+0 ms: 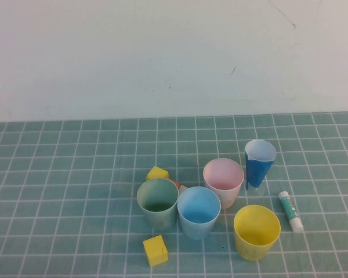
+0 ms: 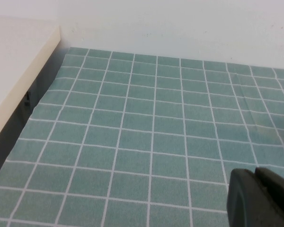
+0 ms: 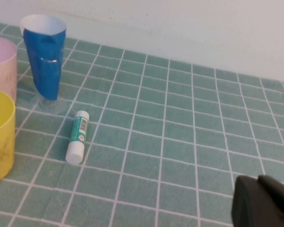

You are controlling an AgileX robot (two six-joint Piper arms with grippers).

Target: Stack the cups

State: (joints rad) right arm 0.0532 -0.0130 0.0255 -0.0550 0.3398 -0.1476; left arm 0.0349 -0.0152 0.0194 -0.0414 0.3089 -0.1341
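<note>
Your left gripper (image 2: 262,198) shut, empty, over bare green grid cloth (image 2: 132,142) | right gripper (image 3: 265,203) shut, empty | beyond it: glue stick (image 3: 77,137), tapered dark blue cup (image 3: 45,56), smooth plastic yellow cup (image 3: 0,137), pink cup (image 3: 2,64) | white wall (image 1: 162,52) behind.

Tall dark blue cup (image 1: 259,164) upright; glue stick (image 1: 290,211) lying nearby; two yellow blocks (image 1: 155,250), checked cloth (image 1: 64,174).
</note>
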